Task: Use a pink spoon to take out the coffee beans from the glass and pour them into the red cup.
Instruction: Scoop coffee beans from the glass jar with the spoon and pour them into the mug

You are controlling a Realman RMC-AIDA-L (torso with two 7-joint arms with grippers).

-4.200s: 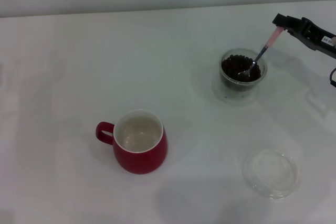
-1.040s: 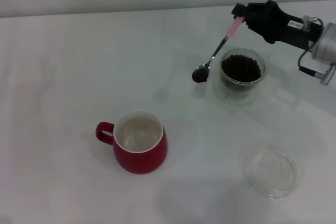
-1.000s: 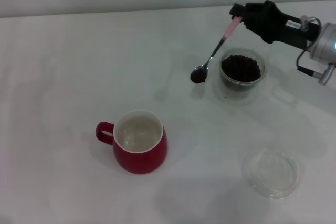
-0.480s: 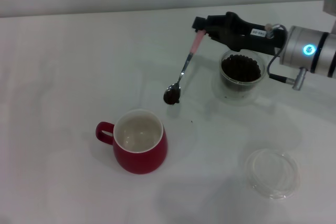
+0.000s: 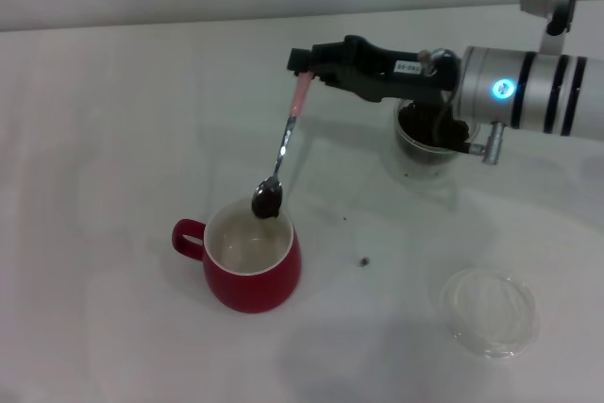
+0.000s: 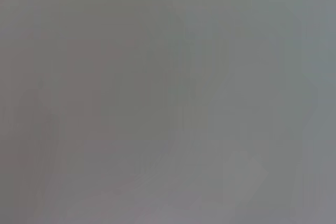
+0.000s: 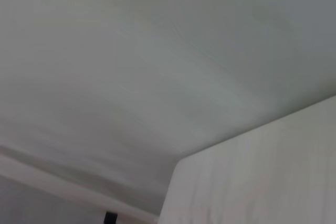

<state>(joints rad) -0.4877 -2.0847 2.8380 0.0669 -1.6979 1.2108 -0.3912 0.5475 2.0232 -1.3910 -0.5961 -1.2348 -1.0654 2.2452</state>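
In the head view my right gripper is shut on the pink handle of the pink spoon. The spoon hangs down and to the left, and its metal bowl, loaded with coffee beans, sits just above the far rim of the red cup. The cup stands at the front left with its handle to the left and its white inside showing. The glass of beans stands at the right, partly hidden behind my right arm. The left gripper is out of view.
A shallow clear round dish lies at the front right. Two dark specks, one right of the cup and a smaller one behind it, lie on the white table. The wrist views show only blank pale surfaces.
My right arm has swung left from the glass, carrying the loaded spoon over to the cup's rim. A dark speck now lies on the table right of the cup.
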